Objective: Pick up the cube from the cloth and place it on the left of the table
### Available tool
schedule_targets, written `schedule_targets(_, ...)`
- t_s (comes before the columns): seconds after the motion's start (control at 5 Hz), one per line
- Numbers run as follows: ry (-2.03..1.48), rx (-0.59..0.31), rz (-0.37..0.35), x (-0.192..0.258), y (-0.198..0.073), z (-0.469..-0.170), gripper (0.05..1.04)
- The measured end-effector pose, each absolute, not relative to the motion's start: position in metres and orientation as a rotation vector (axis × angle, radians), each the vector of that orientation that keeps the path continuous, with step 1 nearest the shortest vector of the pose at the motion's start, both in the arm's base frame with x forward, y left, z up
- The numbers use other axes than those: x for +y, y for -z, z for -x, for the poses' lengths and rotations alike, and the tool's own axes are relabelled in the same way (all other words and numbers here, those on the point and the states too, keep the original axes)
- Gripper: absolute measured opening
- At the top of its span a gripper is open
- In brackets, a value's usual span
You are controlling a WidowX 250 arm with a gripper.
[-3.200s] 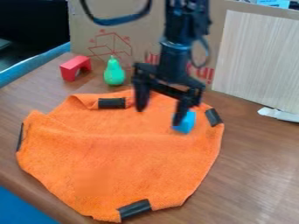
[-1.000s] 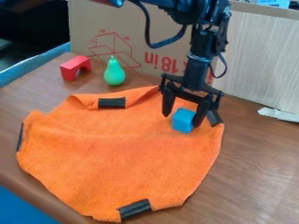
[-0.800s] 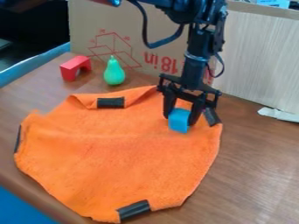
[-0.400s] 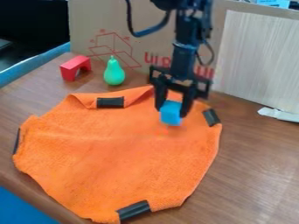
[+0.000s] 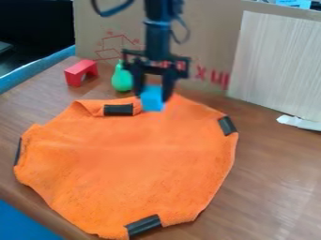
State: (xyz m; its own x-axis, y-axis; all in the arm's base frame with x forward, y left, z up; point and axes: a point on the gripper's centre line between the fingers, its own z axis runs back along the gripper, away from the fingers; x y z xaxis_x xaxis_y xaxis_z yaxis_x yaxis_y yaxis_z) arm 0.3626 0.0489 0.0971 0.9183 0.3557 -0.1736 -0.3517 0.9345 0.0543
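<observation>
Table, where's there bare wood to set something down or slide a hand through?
Widest is the table right of the orange cloth, below the white scrap. Another bare patch lies left, between the red block and the cloth. Crowded: the cloth's far edge, with the green pear beyond it and the tool holding the blue cube over it.

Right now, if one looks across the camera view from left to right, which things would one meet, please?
Red arch-shaped block → green pear-shaped object → blue cube → pale upright panel with fine streaks.
</observation>
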Motion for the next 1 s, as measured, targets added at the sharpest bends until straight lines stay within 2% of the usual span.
schedule_targets(0.4,-0.558,0.198,-0.004,0.133,-0.11,-0.342,0.618)
schedule_targets(1.0,-0.826,0.231,0.046,0.246,-0.106,-0.309,0.618)
